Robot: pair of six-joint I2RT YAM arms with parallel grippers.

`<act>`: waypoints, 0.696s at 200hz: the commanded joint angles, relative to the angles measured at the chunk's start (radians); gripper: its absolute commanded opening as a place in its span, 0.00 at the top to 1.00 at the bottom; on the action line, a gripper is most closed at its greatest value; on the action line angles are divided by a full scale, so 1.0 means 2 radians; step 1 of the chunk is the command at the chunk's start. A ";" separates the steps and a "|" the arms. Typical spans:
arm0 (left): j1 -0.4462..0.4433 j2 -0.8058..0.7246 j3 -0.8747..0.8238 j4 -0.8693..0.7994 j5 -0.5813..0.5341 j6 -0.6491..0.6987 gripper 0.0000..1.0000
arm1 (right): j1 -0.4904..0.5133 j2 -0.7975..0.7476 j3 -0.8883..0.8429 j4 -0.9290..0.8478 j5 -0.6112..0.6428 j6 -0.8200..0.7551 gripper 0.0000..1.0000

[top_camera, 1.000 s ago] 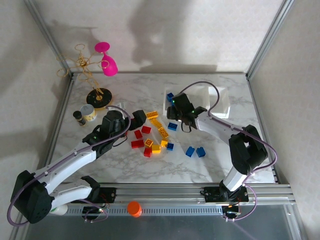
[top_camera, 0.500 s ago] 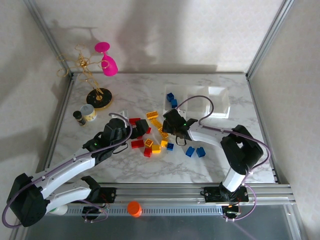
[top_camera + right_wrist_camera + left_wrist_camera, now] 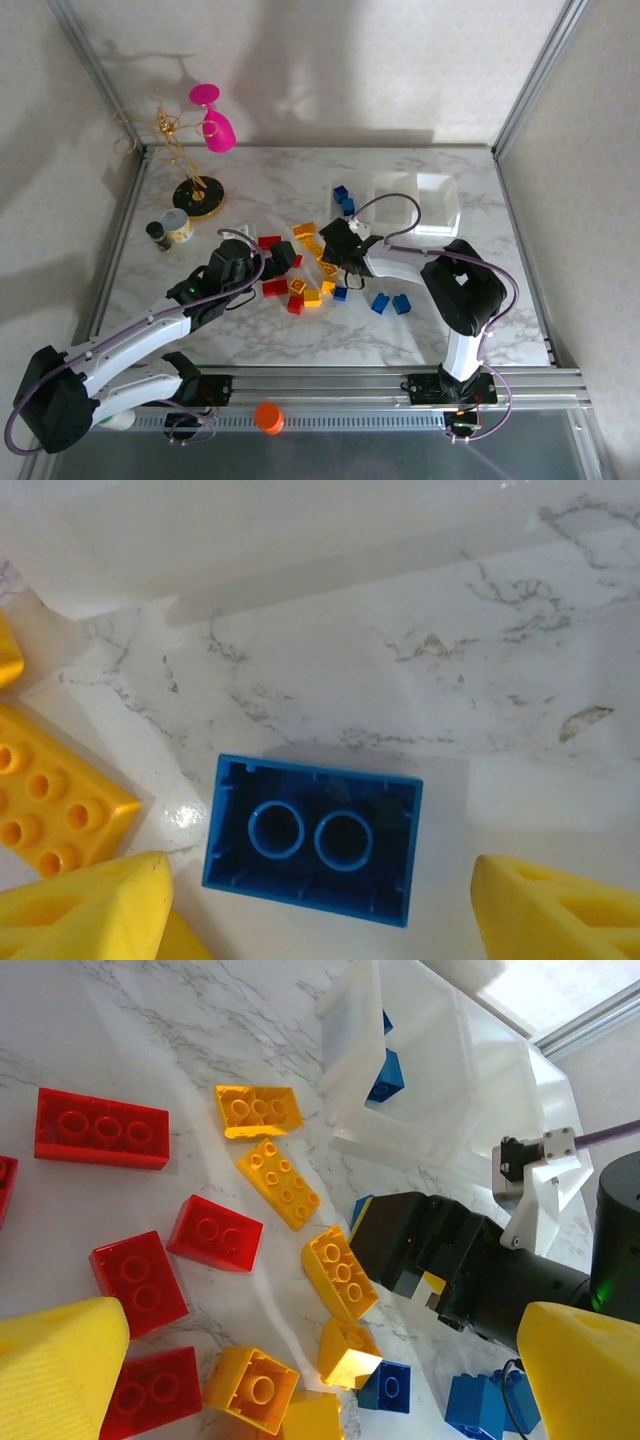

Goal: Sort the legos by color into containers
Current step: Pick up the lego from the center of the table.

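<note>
The right gripper point(image 3: 315, 900) is down low over the marble table point(image 3: 250, 180), in the middle of the scattered legos point(image 3: 305, 270). Its two yellow fingers point(image 3: 90, 910) are spread apart, one on each side of a blue brick point(image 3: 313, 838). That brick lies upside down, its hollow underside and two round tubes facing up. There looks to be a small gap between each pad and the brick's short ends, though the fingertips run off the bottom of the wrist view, so I can't be sure. A yellow brick point(image 3: 50, 815) sits just to one side of it, and the whitish wall of the trays point(image 3: 438, 200) rises just beyond.

The left gripper point(image 3: 320, 1360) hangs wide open above the loose pile, with red bricks point(image 3: 100, 1128) and yellow bricks point(image 3: 279, 1182) spread on the table under it. From its camera the black body of the right gripper is close by, between the pile and the trays.

The three joined trays stand at the far right of the table. The leftmost one has a few blue bricks point(image 3: 343, 198) in it. Two more blue bricks point(image 3: 391, 303) lie together on the near side of the pile. At the far left are a pink goblet point(image 3: 214, 122), a gold wire stand point(image 3: 180, 150) and a small tin point(image 3: 177, 224).
</note>
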 commanded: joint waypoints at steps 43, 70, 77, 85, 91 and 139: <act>-0.004 -0.004 -0.001 -0.009 -0.018 0.006 0.00 | -0.003 0.028 0.029 -0.006 0.031 -0.001 0.34; -0.004 -0.002 -0.001 -0.007 -0.019 0.007 0.00 | -0.003 0.029 0.029 -0.007 0.036 -0.007 0.39; -0.004 -0.002 -0.001 -0.006 -0.019 0.006 0.00 | -0.003 0.028 0.029 -0.008 0.038 -0.008 0.41; -0.004 -0.001 -0.001 -0.006 -0.018 0.006 0.00 | -0.003 0.026 0.028 -0.008 0.039 -0.012 0.44; -0.004 -0.001 -0.001 -0.006 -0.018 0.006 0.00 | -0.004 0.025 0.028 -0.009 0.039 -0.013 0.46; -0.003 -0.002 0.004 -0.005 -0.014 0.010 0.00 | -0.003 -0.009 0.019 -0.025 0.052 -0.018 0.54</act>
